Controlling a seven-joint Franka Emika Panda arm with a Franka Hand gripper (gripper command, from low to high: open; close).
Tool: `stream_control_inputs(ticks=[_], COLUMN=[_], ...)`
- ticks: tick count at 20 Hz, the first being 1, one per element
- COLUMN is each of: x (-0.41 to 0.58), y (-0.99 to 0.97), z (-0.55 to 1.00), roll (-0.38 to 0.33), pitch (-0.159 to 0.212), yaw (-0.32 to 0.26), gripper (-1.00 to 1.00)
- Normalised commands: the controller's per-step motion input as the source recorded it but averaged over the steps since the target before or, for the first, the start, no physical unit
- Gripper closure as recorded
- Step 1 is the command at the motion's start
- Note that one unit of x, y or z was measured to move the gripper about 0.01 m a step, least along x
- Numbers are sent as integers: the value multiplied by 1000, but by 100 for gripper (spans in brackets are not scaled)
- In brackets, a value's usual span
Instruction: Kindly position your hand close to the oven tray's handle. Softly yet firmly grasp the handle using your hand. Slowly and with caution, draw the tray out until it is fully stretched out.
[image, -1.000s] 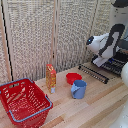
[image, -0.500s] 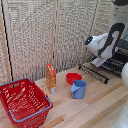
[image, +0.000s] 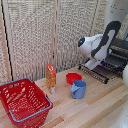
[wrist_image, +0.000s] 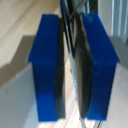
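Observation:
The oven (image: 119, 54) stands at the exterior view's right edge, partly behind the white arm. The oven tray (image: 100, 71), a dark slatted rack, sticks out of its front over the table. The handle (image: 91, 74) is the thin dark bar along the tray's outer edge. My gripper (image: 92, 64) is down at the tray's outer end. In the wrist view the gripper (wrist_image: 70, 65) has its blue fingertips (wrist_image: 47, 65) drawn close together, with a thin dark bar, the handle (wrist_image: 70, 17), running between them.
On the wooden table (image: 97, 107) stand a blue cup (image: 78, 89), a red bowl (image: 73, 77), an orange carton (image: 51, 78) and a red wire basket (image: 25, 102) at the exterior view's left. A wicker screen (image: 50, 35) closes the back.

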Motion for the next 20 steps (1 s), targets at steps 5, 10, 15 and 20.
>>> stream_control_inputs(ticks=[5,10,15,20], x=[49,58,24,2], y=[64,5,0,0], z=[35,229,387,365], roll=[0,-15,-5,3], pitch=[0,0,0,0], yaw=[-4,10,0,-85], gripper=[-100,-100,-100,-100])
